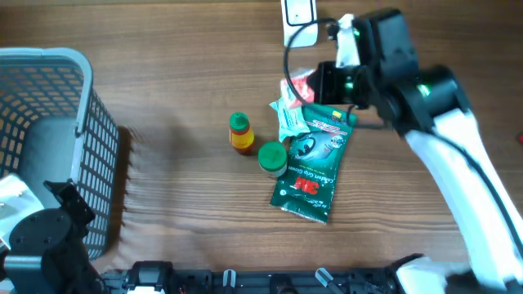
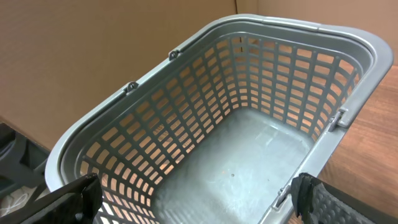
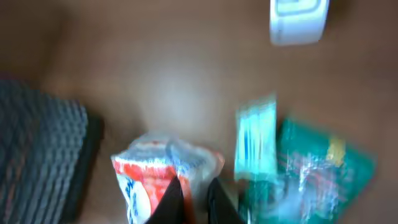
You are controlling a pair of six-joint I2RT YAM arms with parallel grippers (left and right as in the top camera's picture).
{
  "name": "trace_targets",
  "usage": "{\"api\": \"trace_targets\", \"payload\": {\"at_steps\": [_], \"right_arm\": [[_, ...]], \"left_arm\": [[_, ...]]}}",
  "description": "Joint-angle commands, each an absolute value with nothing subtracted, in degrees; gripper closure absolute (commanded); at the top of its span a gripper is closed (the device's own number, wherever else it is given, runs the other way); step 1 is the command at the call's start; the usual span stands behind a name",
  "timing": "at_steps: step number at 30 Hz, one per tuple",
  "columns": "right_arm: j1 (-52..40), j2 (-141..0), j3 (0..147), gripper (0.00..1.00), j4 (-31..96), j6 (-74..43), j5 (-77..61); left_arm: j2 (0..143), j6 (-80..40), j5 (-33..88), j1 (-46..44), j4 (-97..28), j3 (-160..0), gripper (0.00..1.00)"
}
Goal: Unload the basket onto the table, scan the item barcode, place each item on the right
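A red and white packet (image 1: 297,86) (image 3: 144,171) is at the back of a pile of items, and my right gripper (image 1: 314,82) (image 3: 194,200) is shut on its top edge. The right wrist view is blurred, so I cannot tell whether the packet is off the table. A white barcode scanner (image 1: 300,11) (image 3: 297,18) sits at the table's far edge, just beyond the packet. My left gripper (image 2: 199,202) hangs open over the grey basket (image 2: 124,102), with nothing between its fingers.
Below the held packet lie a teal and white sachet (image 1: 288,117) (image 3: 256,140), a green 3M pouch (image 1: 313,163) (image 3: 323,168) and two small green-capped bottles (image 1: 239,133) (image 1: 272,158). The grey basket (image 1: 88,122) fills the left side of the table.
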State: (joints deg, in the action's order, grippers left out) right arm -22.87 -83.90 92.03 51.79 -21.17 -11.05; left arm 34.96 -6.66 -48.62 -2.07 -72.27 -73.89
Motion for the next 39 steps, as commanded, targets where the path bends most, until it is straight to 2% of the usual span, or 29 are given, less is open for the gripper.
{"api": "trace_targets", "payload": {"at_steps": [1, 4, 6, 9, 12, 14, 21, 24, 29, 33, 39], "right_arm": [[-22.6, -80.4, 80.5, 0.95, 35.0, -15.2, -1.6], [-22.5, -83.5, 68.0, 0.96, 4.9, -8.4, -1.1], [-22.5, -88.2, 65.0, 0.95, -9.1, -4.3, -1.0], [-21.3, -97.8, 65.0, 0.96, -22.6, -6.2, -1.1], [-17.4, -109.5, 65.2, 0.96, -41.8, -7.7, -1.2], [-14.8, -117.4, 69.2, 0.96, -47.7, -7.9, -4.4], [-13.2, -140.7, 96.3, 0.96, -45.4, -10.0, -11.9], [-13.3, -143.7, 99.7, 0.96, -45.3, -11.4, -12.1], [-12.5, -141.3, 99.7, 0.96, -43.8, -11.4, -12.6], [-8.5, -131.5, 99.7, 0.96, -34.4, -10.5, -12.4], [5.7, -120.4, 99.7, 0.96, -9.1, -10.5, 9.3]], "left_arm": [[35.0, -6.2, -49.3, -1.6, -72.1, -74.2, 0.0], [35.0, -6.2, -49.3, -1.6, -72.1, -74.2, 0.0], [35.0, -6.2, -49.3, -1.6, -72.1, -74.2, 0.0], [35.0, -6.2, -49.3, -1.6, -72.1, -74.2, 0.0], [35.0, -6.2, -49.3, -1.6, -72.1, -74.2, 0.0], [35.0, -6.2, -49.3, -1.6, -72.1, -74.2, 0.0], [35.0, -6.2, -49.3, -1.6, -72.1, -74.2, 0.0], [35.0, -6.2, -49.3, -1.6, -72.1, -74.2, 0.0], [35.0, -6.2, -49.3, -1.6, -72.1, -74.2, 0.0], [35.0, -6.2, -49.3, -1.6, -72.1, -74.2, 0.0], [35.0, -6.2, -49.3, -1.6, -72.1, -74.2, 0.0]]}}
